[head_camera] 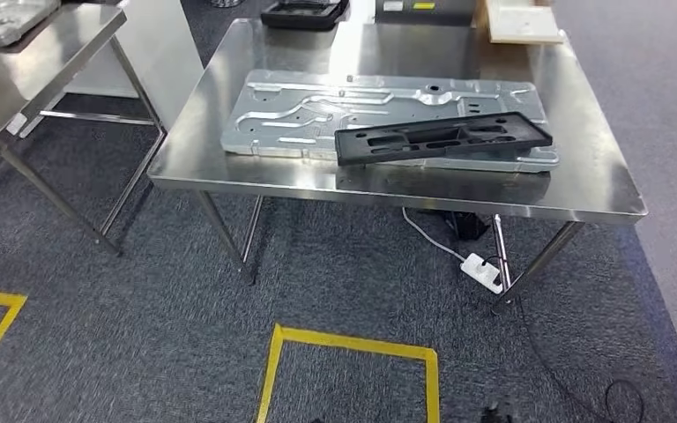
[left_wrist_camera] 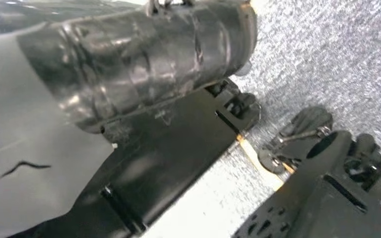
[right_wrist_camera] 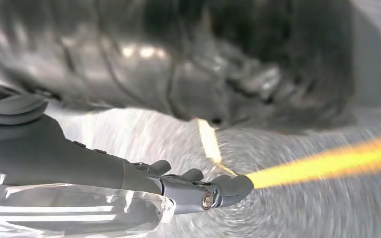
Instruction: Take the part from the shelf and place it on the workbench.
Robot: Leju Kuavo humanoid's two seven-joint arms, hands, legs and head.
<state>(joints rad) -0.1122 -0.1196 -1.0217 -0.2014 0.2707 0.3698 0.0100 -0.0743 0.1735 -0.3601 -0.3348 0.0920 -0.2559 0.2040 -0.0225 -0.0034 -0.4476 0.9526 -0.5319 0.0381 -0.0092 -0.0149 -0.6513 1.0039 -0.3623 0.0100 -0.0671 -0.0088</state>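
Right hand [right_wrist_camera: 188, 188] hangs over blurred floor, fingers extended and apart, holding nothing. Left hand state cannot be told. Black part [head_camera: 443, 138] lies on the silver plate [head_camera: 317, 110], on the steel worktop [head_camera: 599, 189], near its front edge.

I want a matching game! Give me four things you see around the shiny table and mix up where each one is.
Things:
1. Long black plastic part with slots
2. Large flat silver metal plate
3. White power strip
4. Yellow tape lines

Places:
A. On the grey carpet, forming a square outline in front of the table
B. On the floor under the table, beside a leg
C. Directly on the steel tabletop
D. Lying on top of the metal plate

Pairs: 1-D, 2-C, 3-B, 4-A
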